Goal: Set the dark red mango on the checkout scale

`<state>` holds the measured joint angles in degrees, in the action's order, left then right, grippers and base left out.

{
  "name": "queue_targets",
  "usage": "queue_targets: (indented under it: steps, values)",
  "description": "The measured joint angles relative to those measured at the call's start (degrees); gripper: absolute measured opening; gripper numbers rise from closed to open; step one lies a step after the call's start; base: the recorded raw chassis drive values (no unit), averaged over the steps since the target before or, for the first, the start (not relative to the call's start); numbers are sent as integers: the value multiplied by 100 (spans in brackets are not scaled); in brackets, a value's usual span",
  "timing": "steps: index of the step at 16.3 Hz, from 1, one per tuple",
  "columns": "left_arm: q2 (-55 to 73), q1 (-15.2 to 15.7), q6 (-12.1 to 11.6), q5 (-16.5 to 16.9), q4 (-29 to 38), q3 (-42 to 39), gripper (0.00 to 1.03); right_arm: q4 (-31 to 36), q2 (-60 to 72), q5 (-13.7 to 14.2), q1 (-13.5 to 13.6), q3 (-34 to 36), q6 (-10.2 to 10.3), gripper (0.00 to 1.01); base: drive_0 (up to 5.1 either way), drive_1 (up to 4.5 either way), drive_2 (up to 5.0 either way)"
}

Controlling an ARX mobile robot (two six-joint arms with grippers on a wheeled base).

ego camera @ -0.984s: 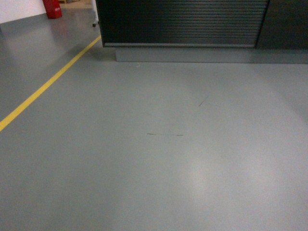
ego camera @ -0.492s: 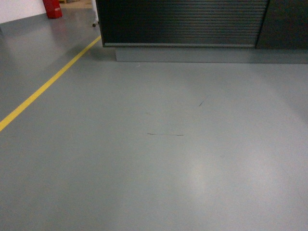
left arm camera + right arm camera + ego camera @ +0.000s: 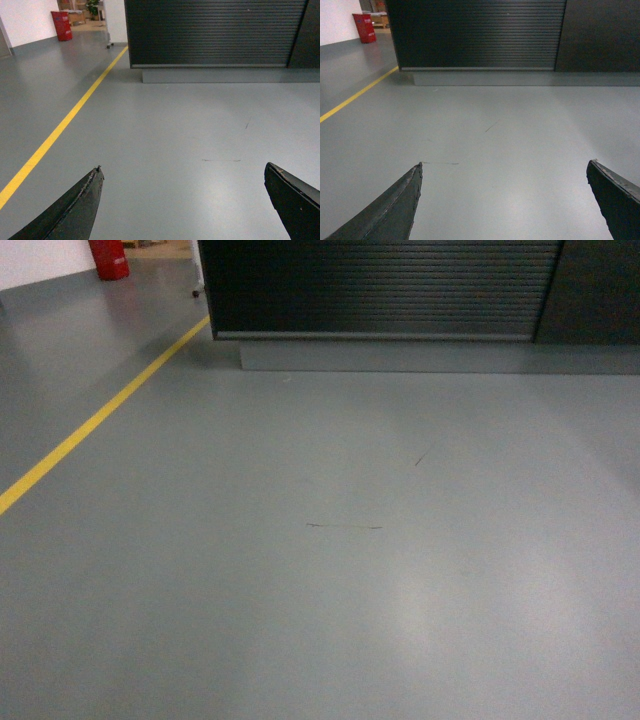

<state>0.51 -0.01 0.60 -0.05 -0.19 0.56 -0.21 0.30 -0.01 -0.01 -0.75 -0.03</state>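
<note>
Grey floor [image 3: 330, 570] stretches toward the checkout [image 3: 380, 285]; left of it runs a yellow line [image 3: 90, 425]. Left gripper [image 3: 182, 200] and right gripper [image 3: 505, 200] both gape wide and empty, likely readied for later. Neither mango nor scale shows.

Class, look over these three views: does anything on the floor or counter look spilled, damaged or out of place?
Nothing serious. The grey floor carries two thin dark scuff marks, one long, one short, before the ribbed counter. No spill shows.
</note>
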Motion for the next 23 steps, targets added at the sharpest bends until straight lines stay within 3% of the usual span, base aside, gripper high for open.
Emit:
queue_targets:
  steps: [10, 23]
  values:
    - [0, 0, 0, 0, -9, 0, 98, -7, 0, 2, 0, 0, 0, 98, 0, 0, 0]
    - [0, 0, 0, -2, -26, 0, 98, 4, -2, 0, 0, 0, 0, 98, 0, 433, -434]
